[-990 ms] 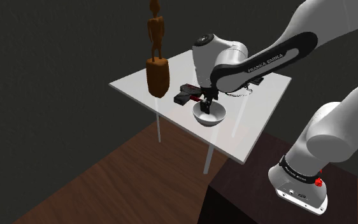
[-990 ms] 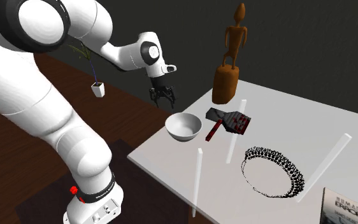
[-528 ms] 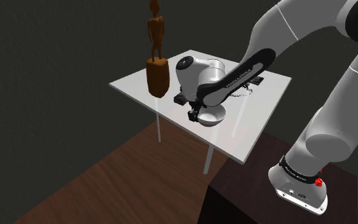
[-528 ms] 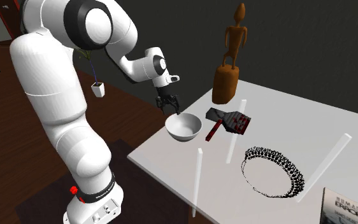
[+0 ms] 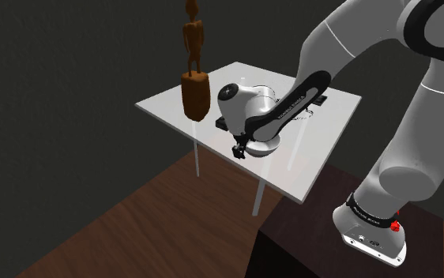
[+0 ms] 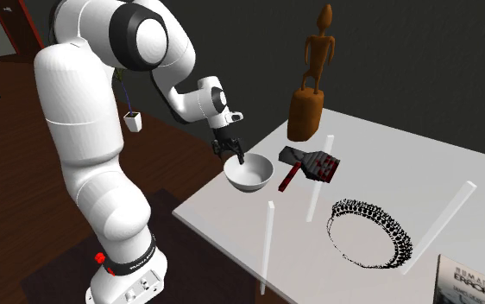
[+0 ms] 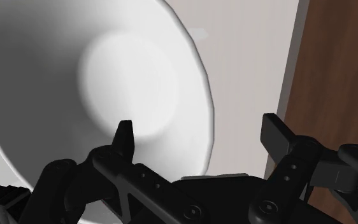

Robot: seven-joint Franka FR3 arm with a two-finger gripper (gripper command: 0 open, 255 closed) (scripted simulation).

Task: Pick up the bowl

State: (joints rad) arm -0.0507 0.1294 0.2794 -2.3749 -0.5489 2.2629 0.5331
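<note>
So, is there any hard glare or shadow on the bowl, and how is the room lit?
Wrist view: the bowl has a soft pale patch at its bottom, greying toward the rim, no hard glare. Shoulder view: the walls are dim and the table top stands out pale. Second exterior view: the bowl is softly shaded inside.

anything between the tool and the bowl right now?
Nothing visible. The black two-finger tool is open and straddles the rim of the white round bowl, one finger inside and one outside. The red-and-black object lies on the bowl's far side, clear of the approach.
</note>
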